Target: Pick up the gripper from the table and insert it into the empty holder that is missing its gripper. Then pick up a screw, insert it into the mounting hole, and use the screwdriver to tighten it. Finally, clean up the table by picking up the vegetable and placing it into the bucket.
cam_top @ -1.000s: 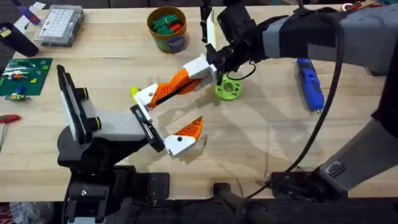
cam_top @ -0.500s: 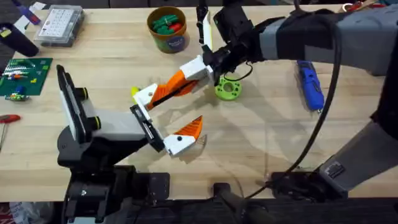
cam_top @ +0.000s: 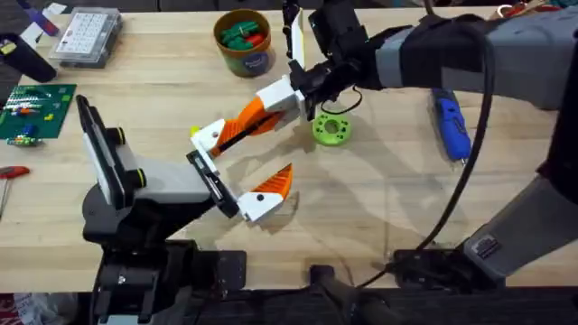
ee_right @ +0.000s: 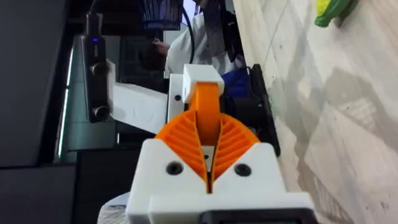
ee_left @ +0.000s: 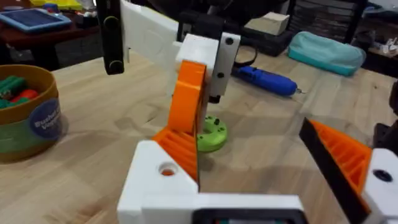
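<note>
My right gripper [cam_top: 260, 112] is shut on the loose orange gripper piece [cam_top: 237, 129], which shows as the ribbed orange part at the white holder in the left wrist view. Its ribbed pads [ee_right: 231, 144] pinch that orange part [ee_right: 206, 106]. The piece's lower end meets the white empty holder [cam_top: 209, 138] on my left gripper [cam_top: 246, 161], which is open, its other orange finger [ee_left: 346, 157] apart. The holder's mounting hole [ee_left: 166, 169] shows. The blue screwdriver [cam_top: 450, 122] lies at the right. The bucket [cam_top: 244, 42] stands at the back. A yellow-green vegetable [cam_top: 194, 134] peeks out beside the holder.
A flat green disc with holes [cam_top: 331, 129] lies just under the right wrist. A clear parts box [cam_top: 86, 36] and a green board [cam_top: 32, 110] sit at the back left, a red-handled tool [cam_top: 11, 171] at the left edge. Bare wood stretches front right.
My right gripper has carried the piece slightly left. The left arm has barely moved.
</note>
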Available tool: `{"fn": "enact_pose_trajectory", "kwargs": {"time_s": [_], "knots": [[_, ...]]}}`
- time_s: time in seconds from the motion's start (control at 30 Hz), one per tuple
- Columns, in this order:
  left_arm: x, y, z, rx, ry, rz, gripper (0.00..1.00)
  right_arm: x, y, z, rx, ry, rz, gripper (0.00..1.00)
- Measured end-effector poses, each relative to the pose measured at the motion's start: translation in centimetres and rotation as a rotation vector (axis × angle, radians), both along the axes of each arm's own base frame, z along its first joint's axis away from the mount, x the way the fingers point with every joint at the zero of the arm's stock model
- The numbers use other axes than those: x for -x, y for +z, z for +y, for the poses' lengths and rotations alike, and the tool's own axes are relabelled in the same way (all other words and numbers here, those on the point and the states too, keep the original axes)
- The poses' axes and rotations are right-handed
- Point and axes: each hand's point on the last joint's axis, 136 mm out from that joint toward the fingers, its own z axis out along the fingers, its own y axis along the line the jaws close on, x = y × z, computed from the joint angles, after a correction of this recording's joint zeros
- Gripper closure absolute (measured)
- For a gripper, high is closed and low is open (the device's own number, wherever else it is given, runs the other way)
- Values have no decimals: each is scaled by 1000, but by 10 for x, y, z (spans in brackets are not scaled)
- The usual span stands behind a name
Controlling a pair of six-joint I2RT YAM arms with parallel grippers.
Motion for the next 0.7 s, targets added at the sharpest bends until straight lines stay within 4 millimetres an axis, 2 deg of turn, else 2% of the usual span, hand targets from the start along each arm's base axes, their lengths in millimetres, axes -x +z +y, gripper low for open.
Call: {"fn": "enact_pose_trajectory", "kwargs": {"time_s": [0.63,0.7], "knots": [[-2,0,1,2,11,5,11,-2,-4,2,-26,21,19,992],[-2,0,1,2,11,4,11,-2,-4,2,-24,20,23,917]]}}
